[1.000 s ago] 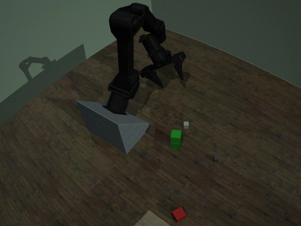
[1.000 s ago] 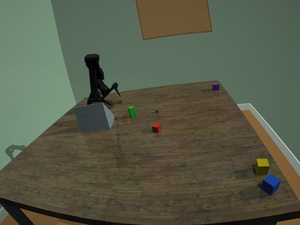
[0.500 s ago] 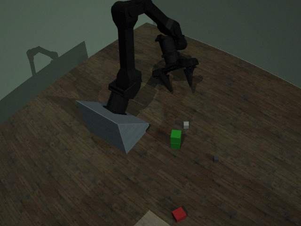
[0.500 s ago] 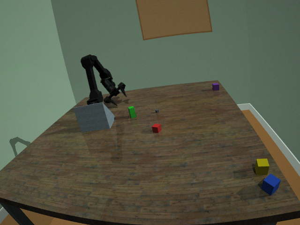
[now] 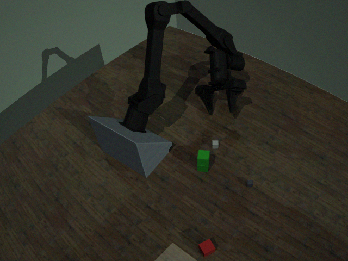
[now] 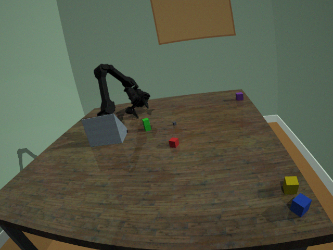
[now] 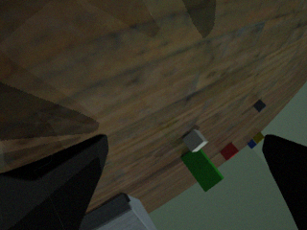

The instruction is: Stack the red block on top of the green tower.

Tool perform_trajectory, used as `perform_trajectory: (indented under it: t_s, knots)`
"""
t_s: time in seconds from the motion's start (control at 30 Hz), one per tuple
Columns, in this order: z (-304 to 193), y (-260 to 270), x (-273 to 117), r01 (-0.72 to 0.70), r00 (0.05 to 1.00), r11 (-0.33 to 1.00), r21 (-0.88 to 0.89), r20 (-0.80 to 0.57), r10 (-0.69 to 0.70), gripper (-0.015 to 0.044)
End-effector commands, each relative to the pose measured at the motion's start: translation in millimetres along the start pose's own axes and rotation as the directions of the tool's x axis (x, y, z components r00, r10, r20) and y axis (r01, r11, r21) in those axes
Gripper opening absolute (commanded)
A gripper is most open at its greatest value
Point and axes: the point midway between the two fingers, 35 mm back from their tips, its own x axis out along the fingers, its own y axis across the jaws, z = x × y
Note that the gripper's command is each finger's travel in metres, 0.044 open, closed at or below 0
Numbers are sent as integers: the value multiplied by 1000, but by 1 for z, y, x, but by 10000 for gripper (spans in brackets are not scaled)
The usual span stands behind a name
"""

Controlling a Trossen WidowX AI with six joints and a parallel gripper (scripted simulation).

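The approach step looks barely begun: the gripper [image 5: 220,112] hangs with fingers wide apart and empty at the green tower's [image 5: 203,160] twelve o'clock, so it must next reach the red block [image 5: 207,247] at six o'clock.

Black robot arm [image 5: 151,64] with thick round joints, smooth dark shell, black pincer [image 5: 220,111] with two pointy fingers [image 5: 208,101], grey wedge-shaped base [image 5: 131,144]
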Motion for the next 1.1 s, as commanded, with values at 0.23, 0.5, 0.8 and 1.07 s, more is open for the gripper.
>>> perform_trajectory:
  t_s: [0.23,0.5,0.8,1.07]
  knots:
    - [5,-43,33,-88,984,975,202,-135,117,440]
    - [1,-78,66,-149,950,916,373,-202,236,440]
    - [-19,-122,110,-199,897,804,561,-225,379,440]
    - [-51,-160,149,-231,852,669,706,-185,490,440]
